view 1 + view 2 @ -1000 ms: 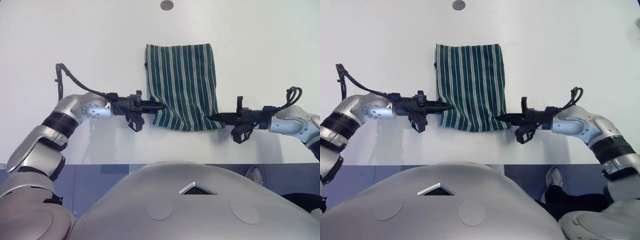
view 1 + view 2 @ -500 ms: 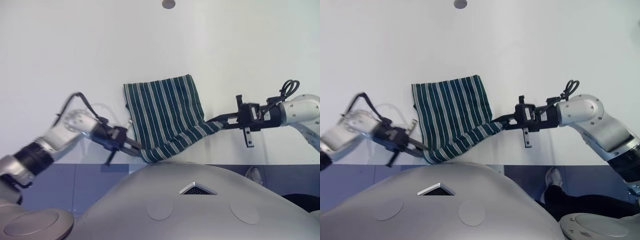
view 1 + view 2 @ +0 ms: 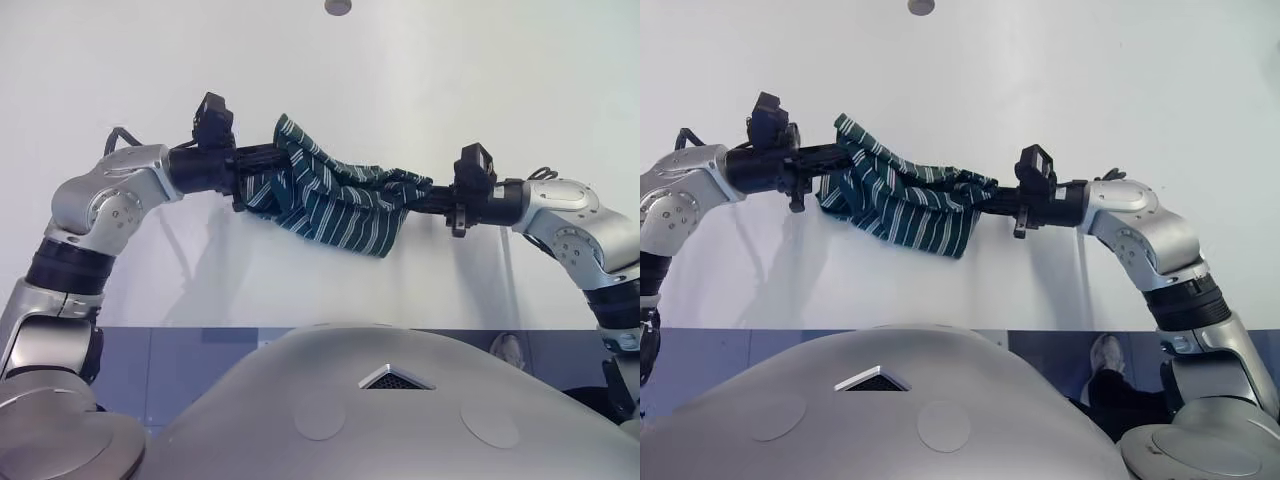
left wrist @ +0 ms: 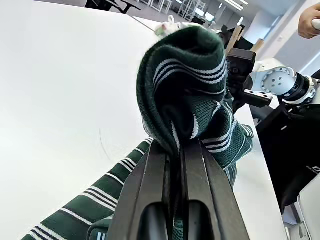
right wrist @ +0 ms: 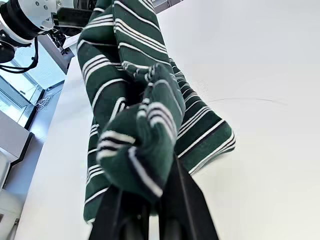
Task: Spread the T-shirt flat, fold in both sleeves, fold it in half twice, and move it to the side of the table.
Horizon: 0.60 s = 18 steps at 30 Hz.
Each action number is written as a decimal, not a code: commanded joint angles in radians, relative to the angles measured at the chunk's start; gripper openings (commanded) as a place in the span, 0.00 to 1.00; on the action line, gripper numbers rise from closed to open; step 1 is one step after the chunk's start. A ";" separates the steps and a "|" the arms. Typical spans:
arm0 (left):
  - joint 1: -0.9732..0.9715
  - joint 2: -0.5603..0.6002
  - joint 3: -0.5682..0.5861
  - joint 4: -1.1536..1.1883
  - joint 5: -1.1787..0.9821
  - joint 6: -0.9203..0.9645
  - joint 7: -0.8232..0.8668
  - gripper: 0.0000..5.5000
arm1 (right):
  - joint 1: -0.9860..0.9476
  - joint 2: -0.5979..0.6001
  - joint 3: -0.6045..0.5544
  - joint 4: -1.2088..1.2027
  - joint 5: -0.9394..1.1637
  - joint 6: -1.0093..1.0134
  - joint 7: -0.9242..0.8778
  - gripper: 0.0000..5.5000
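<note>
T-shirt: Our green T-shirt point(image 3: 335, 205), striped in white, hangs bunched between our two grippers over the middle of the white table point(image 3: 480, 90), sagging in the span between them.
Left gripper: Our left gripper point(image 4: 172, 150) is clamped narrow on one wadded end of the cloth, which bulges up over its tips.
Right gripper: Our right gripper point(image 5: 150, 197) pinches the other end, its fingers close together with fabric rolled over them.
Arms: We reach in from either side, with the grippers pointing toward each other and roughly level.
Lowest fold: It droops nearer our right gripper. We cannot tell whether it touches the tabletop.
Far edge: A small grey round disc point(image 3: 338, 7) sits in the table, well apart from the shirt.
</note>
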 commanded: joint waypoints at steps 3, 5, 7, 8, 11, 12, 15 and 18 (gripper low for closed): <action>0.081 0.118 0.065 -0.090 0.048 0.111 -0.232 0.00 | -0.034 0.104 -0.033 0.081 -0.085 0.028 -0.042 0.00; 0.103 0.158 0.054 -0.128 0.090 0.124 -0.335 0.00 | 0.000 0.105 -0.040 0.035 -0.091 0.027 -0.006 0.00; 0.123 0.167 0.050 -0.135 0.140 0.112 -0.380 0.00 | 0.027 0.097 -0.039 -0.006 -0.098 0.035 0.020 0.00; 0.132 0.161 0.060 -0.131 0.155 0.111 -0.387 0.00 | 0.035 0.099 -0.041 -0.022 -0.098 0.044 0.024 0.00; 0.151 0.173 0.076 -0.135 0.197 0.092 -0.458 0.00 | 0.057 0.079 -0.049 -0.098 -0.079 0.082 0.056 0.00; 0.166 0.191 0.065 -0.144 0.236 0.060 -0.497 0.00 | 0.072 0.052 -0.040 -0.151 -0.078 0.095 0.079 0.00; 0.198 0.217 0.048 -0.153 0.318 0.007 -0.578 0.00 | 0.119 -0.015 0.019 -0.302 -0.112 0.119 0.137 0.00; 0.211 0.206 0.059 -0.148 0.353 -0.005 -0.604 0.00 | 0.124 -0.013 0.038 -0.368 -0.109 0.146 0.133 0.00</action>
